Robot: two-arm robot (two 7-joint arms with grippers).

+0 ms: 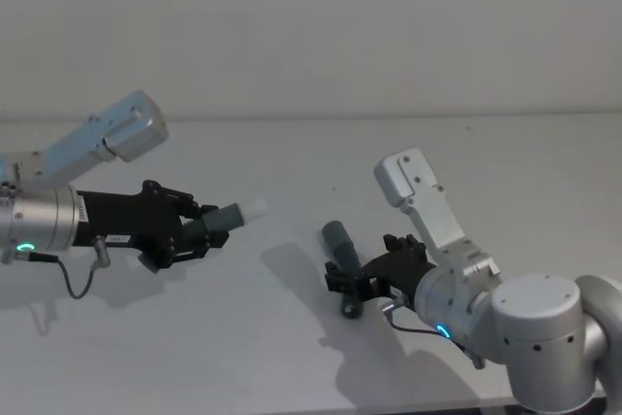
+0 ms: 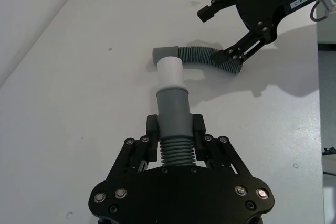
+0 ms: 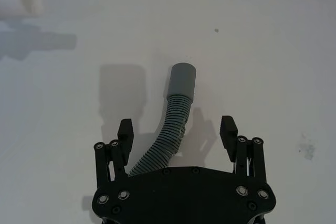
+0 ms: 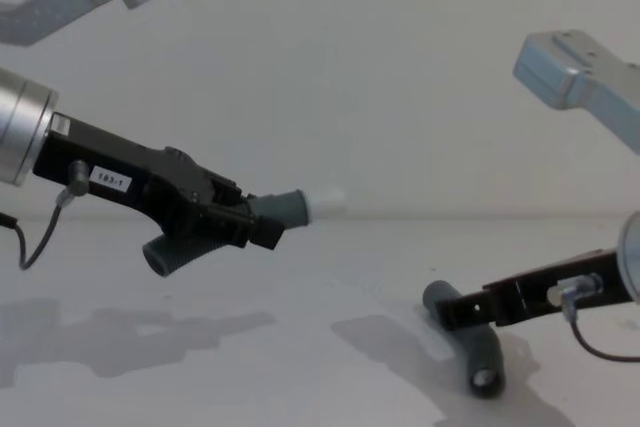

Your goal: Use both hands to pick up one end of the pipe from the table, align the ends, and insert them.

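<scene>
Toward the near right corner of the table [image 1: 194, 337], the right claw [image 1: 355, 279] sits low with its fingers [image 3: 125, 129] spread wide. They stand either side of the lying hose piece [image 3: 176, 114] and are not closed on it. That piece rests flat on the table. Its ribbed body curves back under the claw's palm, and its smooth grey cuff [image 3: 182, 80] points toward the table's far edge.

Farther in, over the left half of the table, the left claw [image 2: 175, 129] is pressed together on the held hose piece [image 2: 173, 108]. It pinches the rear of the smooth collar and holds the piece clear of the surface. The white tip [image 2: 169, 71] sticks out ahead of the claw, aimed toward the middle of the table.

Both pieces look light. The ribbed lengths will likely bend and spring under pressure, while the cuffs and the white tip look stiff. I would take the lying piece on the ribs right behind its grey cuff, though the left claw has its own piece by the smooth collar. The ridges give purchase there, and the short stiff end should not droop or swing. A hold farther back on the curve would probably let the cuff wander during alignment. The smooth cuff itself may slip, and a grip on it would block the socket.
</scene>
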